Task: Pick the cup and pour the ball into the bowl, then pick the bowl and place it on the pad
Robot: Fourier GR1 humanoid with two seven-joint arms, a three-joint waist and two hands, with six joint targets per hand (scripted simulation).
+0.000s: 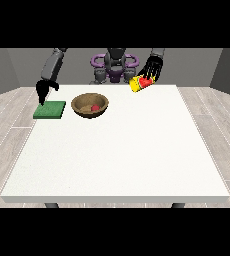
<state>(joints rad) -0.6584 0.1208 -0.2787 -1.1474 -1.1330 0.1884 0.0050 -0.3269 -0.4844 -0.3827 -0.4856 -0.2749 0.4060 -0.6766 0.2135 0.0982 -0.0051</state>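
Observation:
A brown bowl (90, 105) stands on the white table (122, 150) at its far left, with a small red ball (94, 107) inside it. A green pad (50, 110) lies flat just left of the bowl. The hand at the view's right (153, 68) is raised above the table's far edge, its fingers curled round a yellow and red cup (141, 83) that is tipped on its side, mouth towards the bowl. The hand at the view's left (43, 89) hangs above the pad's far edge with fingers pointing down, holding nothing.
The robot's torso (115, 65) stands behind the table's far edge. A wooden floor surrounds the table.

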